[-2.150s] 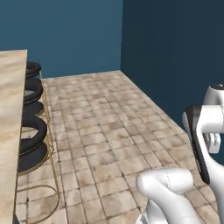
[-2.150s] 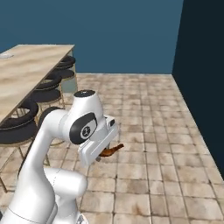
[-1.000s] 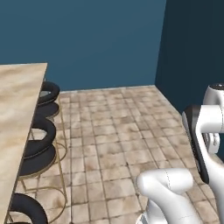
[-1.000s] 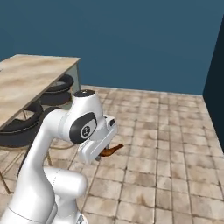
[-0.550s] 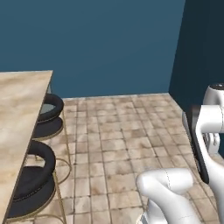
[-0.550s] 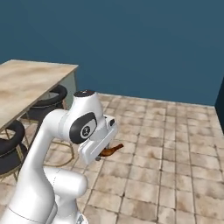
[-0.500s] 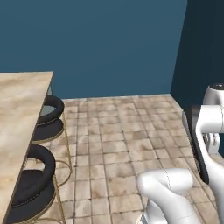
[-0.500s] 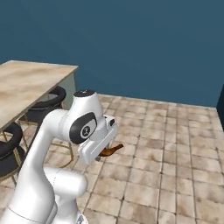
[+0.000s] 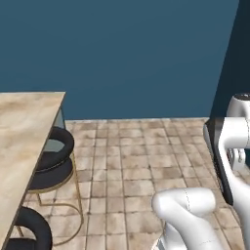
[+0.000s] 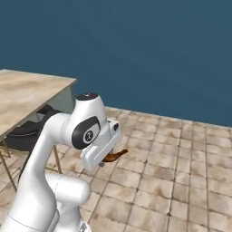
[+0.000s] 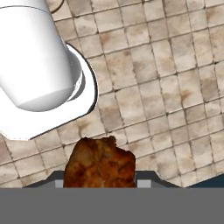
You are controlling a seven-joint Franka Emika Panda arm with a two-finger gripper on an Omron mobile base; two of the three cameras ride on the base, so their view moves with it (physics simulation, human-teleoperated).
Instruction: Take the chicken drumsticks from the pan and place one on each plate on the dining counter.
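one drumstick (image 11: 99, 162) sits clamped in the gripper (image 11: 99, 183) over the floor; likely light, firm, greasy, so holding the meaty end seems safest.

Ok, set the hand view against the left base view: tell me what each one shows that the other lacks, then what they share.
Hand view alone: a browned chicken drumstick held close at the gripper, its bulbous end toward the camera, carried above the floor.

Left base view alone: the end of the dining counter at the left, two black-cushioned stools with gold legs tucked beside it, and the dark blue wall behind.

Both: the beige tiled floor.
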